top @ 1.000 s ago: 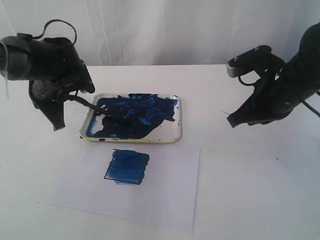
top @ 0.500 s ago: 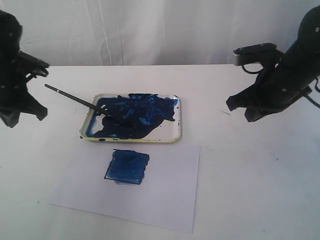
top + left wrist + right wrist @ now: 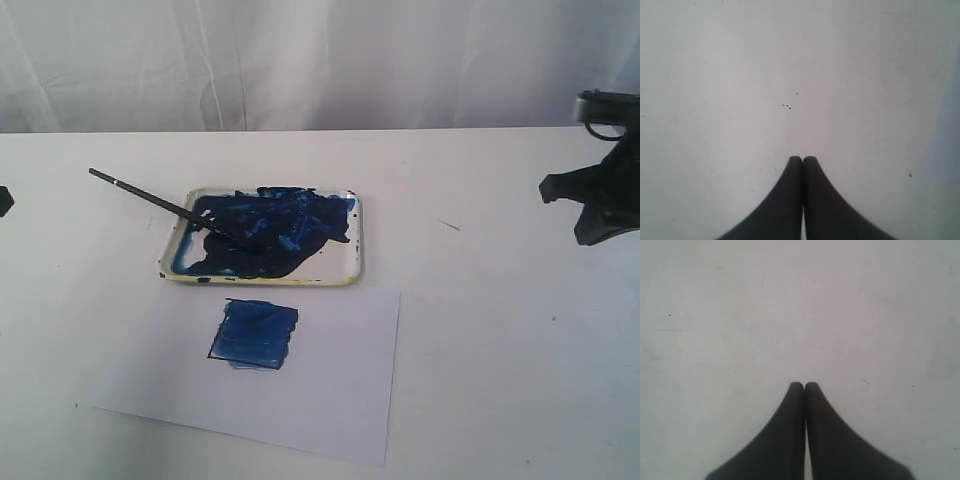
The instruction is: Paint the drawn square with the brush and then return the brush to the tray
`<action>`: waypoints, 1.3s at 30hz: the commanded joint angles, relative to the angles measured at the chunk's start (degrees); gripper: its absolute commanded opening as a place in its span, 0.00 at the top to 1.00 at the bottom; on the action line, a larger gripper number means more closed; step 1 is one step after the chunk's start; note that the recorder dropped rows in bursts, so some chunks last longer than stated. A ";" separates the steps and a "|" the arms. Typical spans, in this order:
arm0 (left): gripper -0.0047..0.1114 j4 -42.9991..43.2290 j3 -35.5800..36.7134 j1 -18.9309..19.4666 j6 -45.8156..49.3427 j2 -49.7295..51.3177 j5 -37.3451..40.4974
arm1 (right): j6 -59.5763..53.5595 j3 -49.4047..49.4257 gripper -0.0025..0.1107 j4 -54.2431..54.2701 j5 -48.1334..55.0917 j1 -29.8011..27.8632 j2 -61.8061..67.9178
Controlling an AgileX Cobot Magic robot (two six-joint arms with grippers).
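Observation:
The drawn square (image 3: 254, 334) on the white paper sheet (image 3: 330, 390) is filled with streaky blue paint. Behind it lies the tray (image 3: 350, 275), smeared dark blue. The brush (image 3: 150, 200) rests with its tip in the tray's paint and its handle sticking out over the tray's left rim. My left gripper (image 3: 802, 158) is shut and empty over bare white table; only a dark bit of that arm (image 3: 4, 200) shows at the exterior view's left edge. My right gripper (image 3: 804, 384) is likewise shut and empty, its arm (image 3: 605, 195) at the far right edge.
A white tabletop (image 3: 500, 330) spreads around the paper and tray, with a white curtain (image 3: 320, 60) behind it. Small dark specks (image 3: 786, 105) mark the table under the left gripper.
Both arms have pulled back outward to the edges of the exterior view. The left gripper let go of the brush, which now lies in the tray.

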 commanded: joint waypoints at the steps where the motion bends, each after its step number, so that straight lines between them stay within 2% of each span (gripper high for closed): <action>1: 0.96 -0.95 2.72 0.34 0.74 -4.49 -0.08 | -2.80 -0.25 0.98 -1.14 3.36 -0.30 -0.57; 6: 0.96 0.49 4.41 0.34 1.14 -11.80 2.05 | -2.88 -0.13 0.98 -2.70 8.95 -0.30 -6.70; 10: 0.96 2.71 7.01 0.34 0.14 -20.39 2.43 | 2.52 0.34 0.98 -8.34 12.29 -0.30 -15.50; 12: 0.96 3.43 8.35 0.34 -1.33 -25.24 2.65 | 2.31 2.13 0.98 -8.59 12.29 -0.30 -20.66; 17: 0.96 11.56 9.81 0.34 -7.23 -40.69 5.70 | 2.85 7.81 0.98 -9.50 10.27 -0.20 -38.68; 20: 0.96 11.05 9.98 0.22 -7.94 -48.20 7.36 | 4.03 10.37 0.98 -8.42 7.30 2.11 -47.14; 24: 0.96 13.12 13.54 -3.20 -8.51 -58.19 7.01 | 4.03 12.72 0.98 -8.42 8.39 5.76 -58.11; 39: 0.96 13.04 23.66 -3.69 -9.96 -88.24 6.51 | 3.49 13.47 0.98 -6.90 14.01 6.17 -89.24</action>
